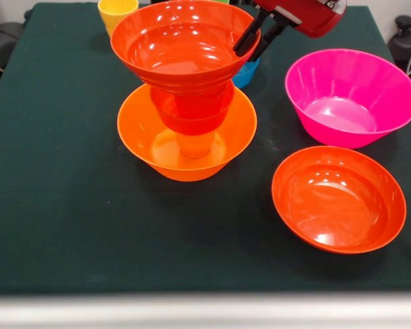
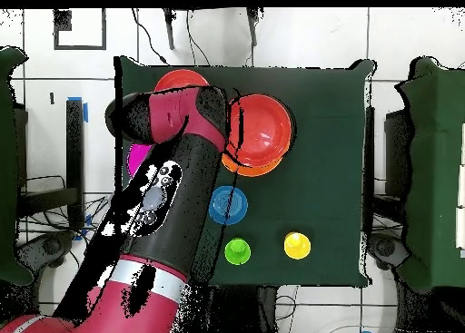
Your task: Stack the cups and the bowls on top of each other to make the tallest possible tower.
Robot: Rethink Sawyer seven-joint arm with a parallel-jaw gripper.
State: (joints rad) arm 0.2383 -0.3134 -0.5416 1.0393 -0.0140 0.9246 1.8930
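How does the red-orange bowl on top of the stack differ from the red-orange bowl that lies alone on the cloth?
The top red-orange bowl sits high on the tower, on a small bowl and cup inside the large orange bowl; the lone red-orange bowl rests directly on the green cloth. The gripper is at the top bowl's rim; the pink bowl is near the lone bowl. Both are wide, glossy, upright and empty.
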